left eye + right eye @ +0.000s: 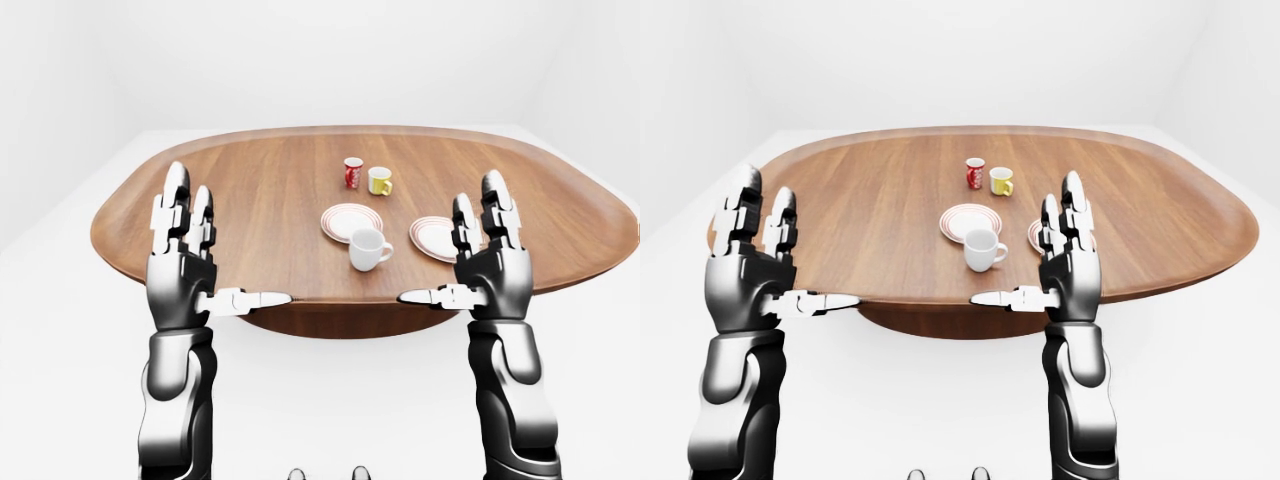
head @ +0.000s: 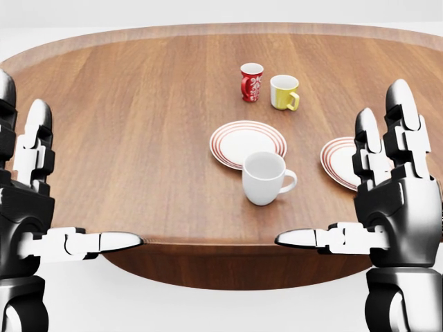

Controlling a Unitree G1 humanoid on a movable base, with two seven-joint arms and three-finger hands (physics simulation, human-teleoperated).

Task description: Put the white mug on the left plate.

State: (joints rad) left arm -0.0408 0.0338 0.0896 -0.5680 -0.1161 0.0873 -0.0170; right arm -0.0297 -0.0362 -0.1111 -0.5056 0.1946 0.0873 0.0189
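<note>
The white mug (image 2: 263,178) stands upright on the wooden table (image 2: 138,104), handle pointing right, just below the lower rim of the left plate (image 2: 248,142), a white plate with red rings. Both hands are raised at the table's near edge, palms inward, touching nothing. My left hand (image 2: 86,176) is open at the head view's left edge, far left of the mug. My right hand (image 2: 325,180) is open to the right of the mug and covers part of the right plate (image 2: 337,160).
A red patterned mug (image 2: 251,81) and a yellow mug (image 2: 284,92) stand side by side above the left plate. The table's rounded near edge (image 2: 208,242) runs between the two thumbs. White floor surrounds the table in the eye views.
</note>
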